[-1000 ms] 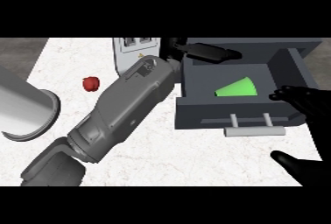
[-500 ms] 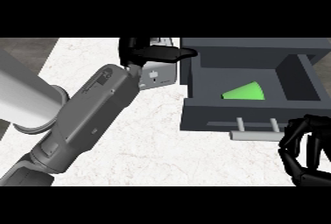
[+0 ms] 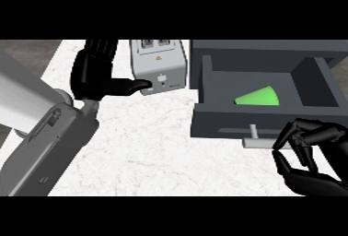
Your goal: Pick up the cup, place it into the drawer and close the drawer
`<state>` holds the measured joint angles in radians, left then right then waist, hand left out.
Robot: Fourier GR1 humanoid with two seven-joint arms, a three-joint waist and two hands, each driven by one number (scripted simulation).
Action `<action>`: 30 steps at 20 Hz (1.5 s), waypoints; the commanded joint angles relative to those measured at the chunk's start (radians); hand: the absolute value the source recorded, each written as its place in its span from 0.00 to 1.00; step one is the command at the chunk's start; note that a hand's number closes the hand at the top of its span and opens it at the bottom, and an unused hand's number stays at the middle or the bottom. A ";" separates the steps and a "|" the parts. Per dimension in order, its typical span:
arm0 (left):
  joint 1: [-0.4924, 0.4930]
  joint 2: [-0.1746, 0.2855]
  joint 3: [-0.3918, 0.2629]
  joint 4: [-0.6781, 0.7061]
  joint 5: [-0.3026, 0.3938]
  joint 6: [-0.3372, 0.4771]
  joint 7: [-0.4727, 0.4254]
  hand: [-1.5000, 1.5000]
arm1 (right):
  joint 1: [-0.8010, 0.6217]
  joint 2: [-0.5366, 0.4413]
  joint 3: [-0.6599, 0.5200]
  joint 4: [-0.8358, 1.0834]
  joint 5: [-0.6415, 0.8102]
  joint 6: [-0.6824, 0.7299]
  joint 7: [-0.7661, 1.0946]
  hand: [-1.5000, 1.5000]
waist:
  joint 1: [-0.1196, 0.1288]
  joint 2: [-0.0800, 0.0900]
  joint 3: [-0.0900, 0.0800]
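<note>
The glossy green cup (image 3: 261,97) is lying on its side inside the open, boxy, dark-grey drawer (image 3: 221,123), showing as a wedge shape. The counter (image 3: 156,143) is showing a white, marbled surface. The left hand (image 3: 94,76) is holding its fingers straight, its thumb reaching sideways to a pale grey box (image 3: 160,64). The right hand (image 3: 314,154) is curling its fingers on nothing, fingertips just beside the drawer's light handle (image 3: 255,142).

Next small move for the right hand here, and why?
Probably push the handle inward with the right hand: the green cup already lies inside the open drawer, and the hand, fingers curled, sits right beside the handle holding nothing.
</note>
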<state>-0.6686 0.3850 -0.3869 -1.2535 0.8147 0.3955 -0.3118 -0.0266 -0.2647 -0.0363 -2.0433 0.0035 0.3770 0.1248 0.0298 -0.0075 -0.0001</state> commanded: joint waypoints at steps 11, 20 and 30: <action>0.369 0.180 0.125 -0.220 0.044 -0.199 -0.035 0.00 | -0.103 -0.092 0.239 0.314 0.599 -0.111 -0.252 1.00 | -0.003 0.008 0.000; 0.511 0.184 0.232 -0.214 0.035 -0.326 -0.063 0.00 | -0.283 0.018 0.269 0.727 0.764 -0.252 -0.325 0.00 | -0.015 0.010 0.000; 0.599 0.170 0.337 -0.210 0.023 -0.476 -0.052 0.00 | -0.505 0.081 0.180 1.181 0.826 -0.348 -0.441 0.00 | -0.014 0.010 0.000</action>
<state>-0.1179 0.5561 -0.0949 -1.4758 0.8344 -0.0067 -0.3554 -0.4514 -0.2130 0.1774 -1.0225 0.8104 0.0676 -0.2871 0.0144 0.0027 0.0002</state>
